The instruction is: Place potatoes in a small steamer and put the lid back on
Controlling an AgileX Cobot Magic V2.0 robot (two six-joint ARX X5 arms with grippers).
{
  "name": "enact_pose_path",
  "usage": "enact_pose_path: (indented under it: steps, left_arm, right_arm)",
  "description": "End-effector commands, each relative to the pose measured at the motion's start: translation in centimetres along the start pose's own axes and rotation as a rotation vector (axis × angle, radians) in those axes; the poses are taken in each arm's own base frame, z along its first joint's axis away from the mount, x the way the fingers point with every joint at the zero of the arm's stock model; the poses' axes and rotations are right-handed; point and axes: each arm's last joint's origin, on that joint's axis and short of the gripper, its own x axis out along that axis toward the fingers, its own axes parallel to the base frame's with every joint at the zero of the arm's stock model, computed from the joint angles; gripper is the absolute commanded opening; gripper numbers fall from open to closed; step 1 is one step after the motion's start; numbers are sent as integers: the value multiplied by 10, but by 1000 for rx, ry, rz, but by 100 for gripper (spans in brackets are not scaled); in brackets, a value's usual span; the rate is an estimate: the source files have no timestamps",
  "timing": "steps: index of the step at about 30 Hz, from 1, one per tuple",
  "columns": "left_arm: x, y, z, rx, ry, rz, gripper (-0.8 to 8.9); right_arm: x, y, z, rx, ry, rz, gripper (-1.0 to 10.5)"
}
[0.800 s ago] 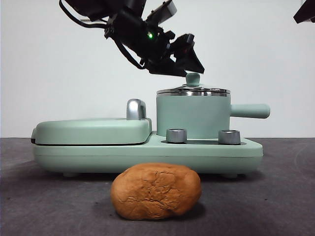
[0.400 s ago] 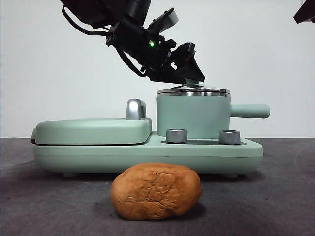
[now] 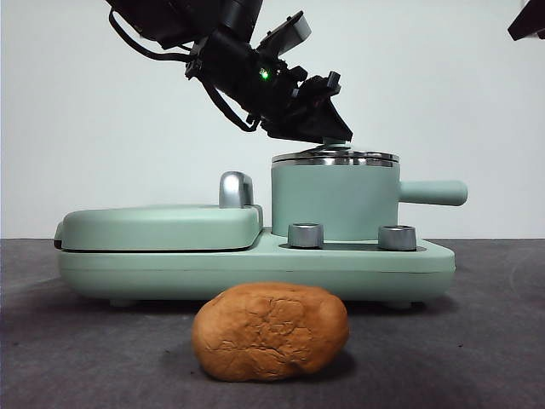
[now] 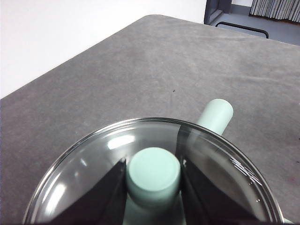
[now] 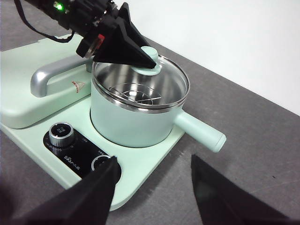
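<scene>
My left claw [image 4: 153,180] is clamped on the small mint knob of the lid [image 3: 335,158], which sits on the small steamer [image 3: 334,200] directly beneath it. The knob is smooth and rounded — I judge it could slip from my black jaws, and the glass disc with its steel rim would clatter down. The potato, cracked and orange-brown, lies on the table well below and forward of me. My right claw [image 5: 152,185] hangs spread apart, high above and off to the side of the pot's straight handle.
</scene>
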Motion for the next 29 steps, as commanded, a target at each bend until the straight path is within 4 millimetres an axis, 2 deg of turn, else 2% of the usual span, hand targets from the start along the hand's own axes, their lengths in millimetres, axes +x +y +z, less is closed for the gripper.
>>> enact_pose_path:
  steps: [1, 8, 16, 22, 29]
  left_arm:
    - [8, 1, 0, 6, -6, 3, 16]
    - [3, 0, 6, 17, -23, 7, 16]
    - [-16, -2, 30, 41, -86, 20, 16]
    - [-40, -7, 56, 59, -144, 31, 16]
    - [-85, -19, 81, 41, -105, 24, 15]
  right_arm:
    - [-2, -1, 7, 2, -23, -8, 250]
    - [-2, -1, 7, 2, -23, -8, 250]
    - [-2, -1, 7, 2, -23, -8, 250]
    - [-2, -1, 7, 2, -23, -8, 250]
    - [-2, -1, 7, 2, -23, -8, 250]
